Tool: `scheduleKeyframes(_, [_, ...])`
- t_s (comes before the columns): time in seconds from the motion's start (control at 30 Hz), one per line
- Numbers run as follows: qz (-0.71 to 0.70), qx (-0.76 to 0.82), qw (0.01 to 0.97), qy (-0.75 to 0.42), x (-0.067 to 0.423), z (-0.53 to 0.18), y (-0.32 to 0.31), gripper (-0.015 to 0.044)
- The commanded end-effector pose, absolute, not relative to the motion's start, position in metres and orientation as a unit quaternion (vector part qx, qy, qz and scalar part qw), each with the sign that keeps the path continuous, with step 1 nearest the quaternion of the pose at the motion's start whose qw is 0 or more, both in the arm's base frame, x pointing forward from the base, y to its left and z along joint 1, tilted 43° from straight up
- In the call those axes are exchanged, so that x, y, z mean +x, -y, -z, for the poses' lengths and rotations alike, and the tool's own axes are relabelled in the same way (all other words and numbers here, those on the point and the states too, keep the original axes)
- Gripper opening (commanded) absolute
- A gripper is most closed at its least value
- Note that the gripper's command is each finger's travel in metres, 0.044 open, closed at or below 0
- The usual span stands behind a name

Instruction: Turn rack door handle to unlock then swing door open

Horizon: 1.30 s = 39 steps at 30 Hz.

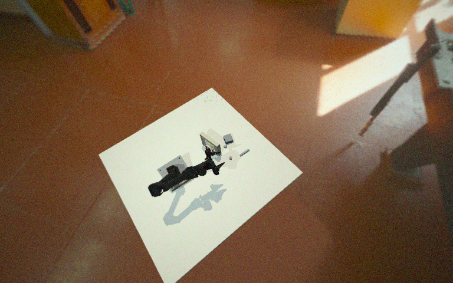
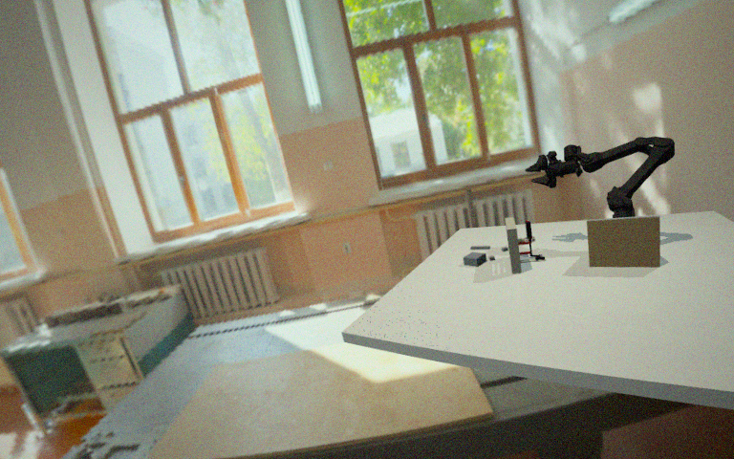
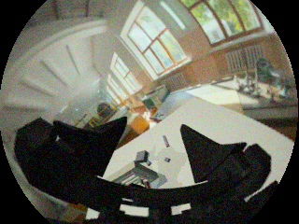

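With the tool [image 1: 222, 168] [image 2: 532, 175] [image 3: 155, 123] spread wide and holding nothing, rack door [image 1: 209, 143] [image 2: 512, 246] sits below it, beside its path; handle apparently ungripped, so turn, swing and release likely all remain.

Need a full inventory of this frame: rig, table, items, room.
Table: one, off-white, under everything listed below except windows and radiators
Rack frame and door: one unit, beige and grey, upright
Grey block: one, beside the rack
Grey bar: one, beyond the rack
Brown panel: one, by the arm's base
Windows: several, orange-framed, far walls
Radiators: several, pale, below windows
Arm: one, black
Gripper: one, black, open
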<state>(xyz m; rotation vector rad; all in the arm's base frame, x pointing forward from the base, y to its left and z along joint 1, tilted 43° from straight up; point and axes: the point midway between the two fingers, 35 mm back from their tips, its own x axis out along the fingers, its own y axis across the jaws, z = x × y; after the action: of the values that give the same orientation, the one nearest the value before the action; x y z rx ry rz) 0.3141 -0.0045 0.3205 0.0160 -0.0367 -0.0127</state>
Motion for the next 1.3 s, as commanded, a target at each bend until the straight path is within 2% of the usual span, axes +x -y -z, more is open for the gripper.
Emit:
scheduleKeyframes(0.0, [0.007, 0.008, 1.0, 0.016, 0.315, -0.32, 0.004, 0.0374])
scheduleKeyframes(0.1, [0.009, 0.013, 1.0, -0.015, 0.323, -0.31, 0.002, 0.0295])
scheduleKeyframes(0.67, [0.035, 0.004, 0.97, -0.24, 0.361, -0.235, -0.02, 0.0295])
scheduleKeyframes(1.27, [0.072, -0.077, 0.889, -0.445, 0.364, -0.161, -0.046, 0.0295])
